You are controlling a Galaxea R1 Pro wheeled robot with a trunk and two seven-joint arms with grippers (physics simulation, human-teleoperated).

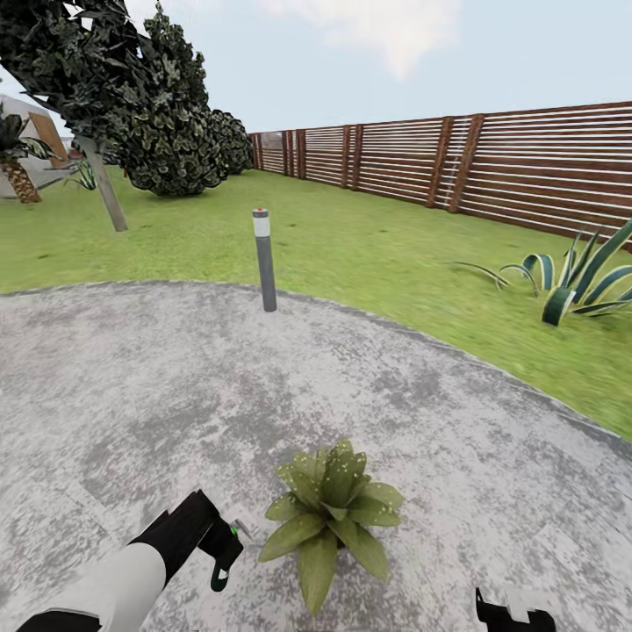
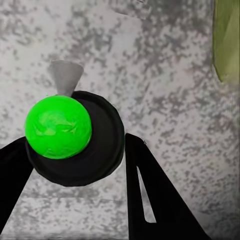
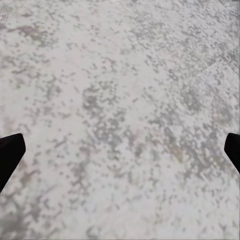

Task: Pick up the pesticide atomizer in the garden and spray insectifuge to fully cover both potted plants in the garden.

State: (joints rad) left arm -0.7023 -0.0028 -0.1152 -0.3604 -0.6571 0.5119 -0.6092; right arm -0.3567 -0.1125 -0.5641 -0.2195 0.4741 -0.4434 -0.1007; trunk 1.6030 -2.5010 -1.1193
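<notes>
- Potted plant (image 1: 329, 518) stands on the round stone patio (image 1: 175, 386), low in the head view, with lawn (image 1: 369, 237) and slatted fence (image 1: 491, 162) beyond; one potted plant is in view.
- Bollard light (image 1: 264, 260) stands at the patio's far edge; a striped agave (image 1: 570, 281) grows on the lawn at right.
- Left gripper (image 1: 221, 555) is pinching the pesticide atomizer (image 2: 75, 137), held just beside the plant's left leaves, probably so the spray reaches the foliage.
- Atomizer's green spot (image 2: 58, 127) faces the wrist camera and its grey nozzle (image 2: 65, 76) points sideways; a leaf edge (image 2: 227, 40) shows nearby.
- Right gripper (image 3: 120, 150) is spread wide, holding nothing, hanging over bare patio, clear of the spraying side.
</notes>
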